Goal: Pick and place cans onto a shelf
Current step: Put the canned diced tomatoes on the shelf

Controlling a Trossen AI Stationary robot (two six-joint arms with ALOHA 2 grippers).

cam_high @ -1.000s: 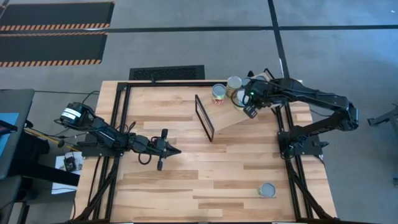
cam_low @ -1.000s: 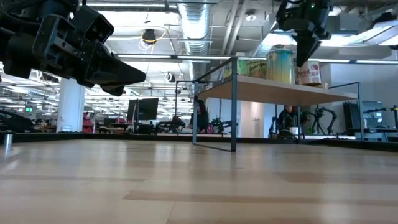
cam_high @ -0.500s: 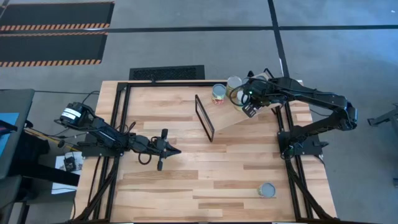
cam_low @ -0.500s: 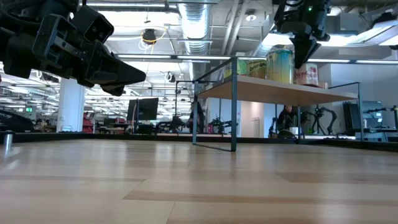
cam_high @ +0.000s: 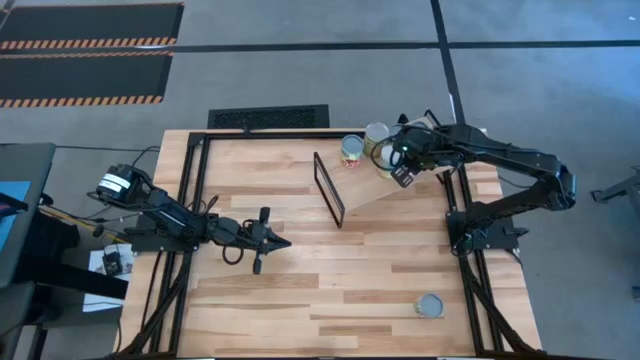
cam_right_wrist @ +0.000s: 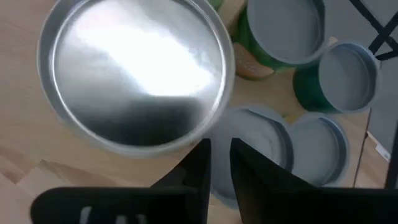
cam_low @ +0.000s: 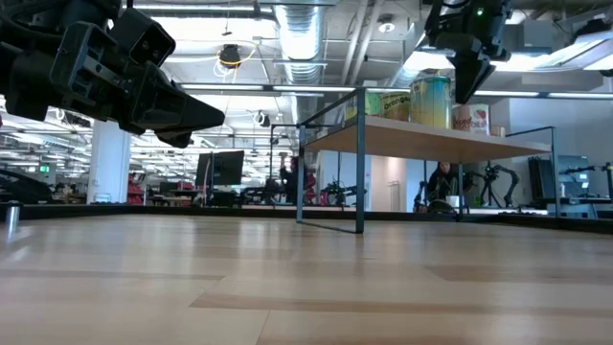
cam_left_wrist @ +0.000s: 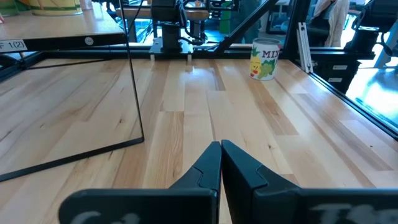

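The shelf is a slanted light-wood board with a thin black frame at its left end. Several cans stand on its far right end, and they show in the low view. My right gripper hangs just above them, pointing down, slightly open and empty. In its wrist view a silvery can top lies beside the fingers, with bluish-grey tops beyond. One can stands alone on the tabletop near the front right. My left gripper is shut and empty at the table's left middle.
The lone can also shows in the left wrist view, with a yellow-green label. Black frame rails run along the table's sides. The tabletop is bare planked wood between the arms.
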